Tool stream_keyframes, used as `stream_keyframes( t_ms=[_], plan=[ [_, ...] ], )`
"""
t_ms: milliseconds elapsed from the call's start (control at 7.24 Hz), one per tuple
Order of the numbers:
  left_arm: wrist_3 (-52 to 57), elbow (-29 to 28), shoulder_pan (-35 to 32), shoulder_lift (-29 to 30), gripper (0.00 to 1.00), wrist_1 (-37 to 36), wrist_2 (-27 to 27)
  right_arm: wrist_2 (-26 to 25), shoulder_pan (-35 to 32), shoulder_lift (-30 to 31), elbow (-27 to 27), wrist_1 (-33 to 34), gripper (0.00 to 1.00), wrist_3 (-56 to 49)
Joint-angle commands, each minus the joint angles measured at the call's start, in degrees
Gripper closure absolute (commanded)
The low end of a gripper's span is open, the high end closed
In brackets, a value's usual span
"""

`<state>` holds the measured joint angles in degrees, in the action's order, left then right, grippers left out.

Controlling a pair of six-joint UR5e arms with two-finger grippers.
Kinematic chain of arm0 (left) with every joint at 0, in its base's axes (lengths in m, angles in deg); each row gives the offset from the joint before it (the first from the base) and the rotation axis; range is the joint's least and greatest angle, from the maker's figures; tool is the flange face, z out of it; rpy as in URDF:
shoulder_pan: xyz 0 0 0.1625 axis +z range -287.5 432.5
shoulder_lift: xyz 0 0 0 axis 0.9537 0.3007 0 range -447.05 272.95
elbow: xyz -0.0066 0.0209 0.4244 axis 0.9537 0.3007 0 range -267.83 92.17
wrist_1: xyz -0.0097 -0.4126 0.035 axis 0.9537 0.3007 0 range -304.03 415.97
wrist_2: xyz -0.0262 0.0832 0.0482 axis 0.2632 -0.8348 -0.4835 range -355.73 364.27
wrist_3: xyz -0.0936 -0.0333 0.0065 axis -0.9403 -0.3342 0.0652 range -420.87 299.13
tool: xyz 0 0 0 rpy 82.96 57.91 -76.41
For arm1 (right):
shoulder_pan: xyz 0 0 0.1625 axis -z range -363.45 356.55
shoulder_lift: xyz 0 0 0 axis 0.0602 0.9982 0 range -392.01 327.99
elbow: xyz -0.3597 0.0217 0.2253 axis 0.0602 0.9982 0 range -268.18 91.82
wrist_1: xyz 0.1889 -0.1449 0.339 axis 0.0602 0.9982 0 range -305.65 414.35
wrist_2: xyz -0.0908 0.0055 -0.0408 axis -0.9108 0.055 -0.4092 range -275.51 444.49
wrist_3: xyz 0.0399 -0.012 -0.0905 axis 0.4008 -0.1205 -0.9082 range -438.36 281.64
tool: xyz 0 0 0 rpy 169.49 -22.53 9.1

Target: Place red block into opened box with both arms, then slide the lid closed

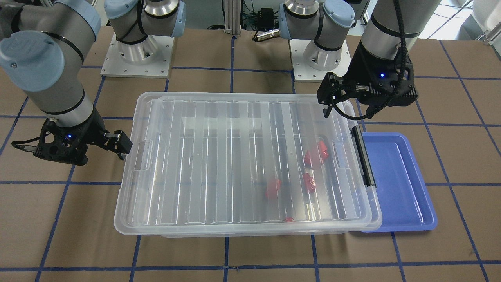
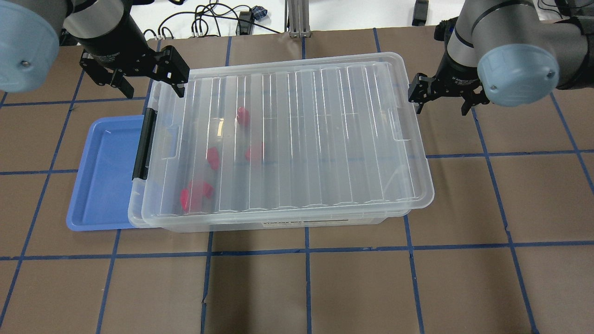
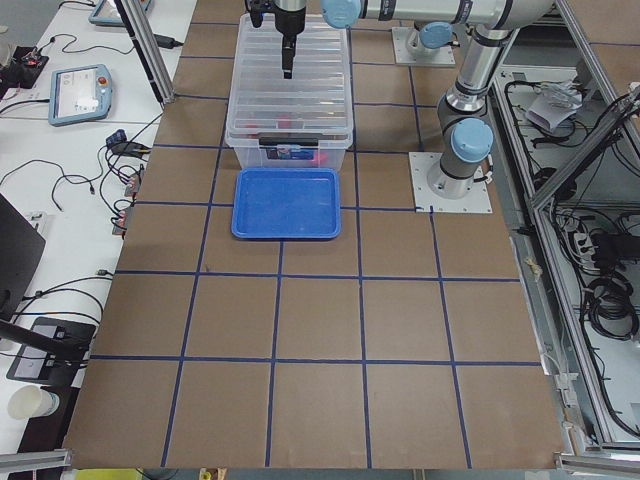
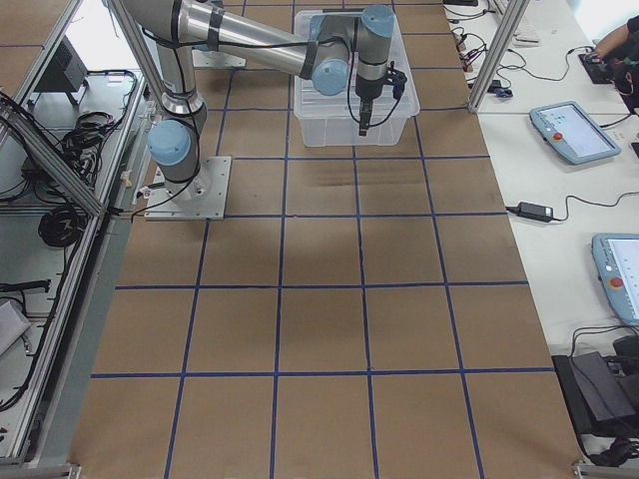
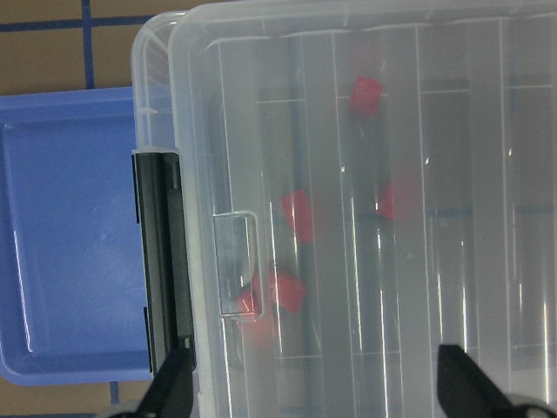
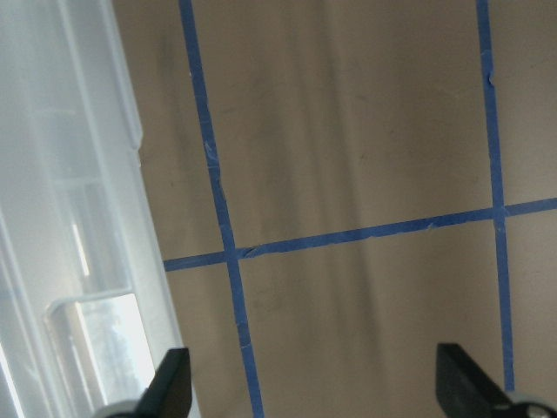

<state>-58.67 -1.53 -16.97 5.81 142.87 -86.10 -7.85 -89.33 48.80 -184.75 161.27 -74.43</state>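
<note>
The clear box (image 2: pixel 278 226) stands mid-table with the ribbed lid (image 2: pixel 325 134) lying over nearly all of it. A narrow strip of box rim shows at the black latch (image 2: pixel 141 144) end. Several red blocks (image 2: pixel 213 157) lie inside near that end, seen blurred through the lid (image 5: pixel 365 218). My left gripper (image 2: pixel 151 83) hangs open over the middle of the latch end, holding nothing. My right gripper (image 2: pixel 441 99) is open just off the opposite short end, above bare table (image 6: pixel 348 174).
A blue tray (image 2: pixel 102 171) lies against the latch end of the box, partly under its rim. Brown table panels with blue tape lines surround the box. Both arm bases stand at the robot's side of the table.
</note>
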Motion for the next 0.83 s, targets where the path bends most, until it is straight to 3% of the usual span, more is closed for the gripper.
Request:
stream_keyframes(
  t_ms=[0, 276, 691],
  plan=[
    [-0.01, 0.01, 0.0, -0.05, 0.0, 0.02, 0.01, 1.29, 0.01, 3.73, 0.49, -7.11, 0.0, 0.02],
    [-0.01, 0.01, 0.0, -0.14, 0.0, 0.02, -0.08, 1.37, -0.08, 8.56, 0.42, -11.02, 0.0, 0.02],
    [-0.01, 0.01, 0.0, 0.04, 0.0, 0.02, -0.08, 1.81, -0.08, 10.67, -0.02, -15.41, 0.0, 0.11]
  ],
)
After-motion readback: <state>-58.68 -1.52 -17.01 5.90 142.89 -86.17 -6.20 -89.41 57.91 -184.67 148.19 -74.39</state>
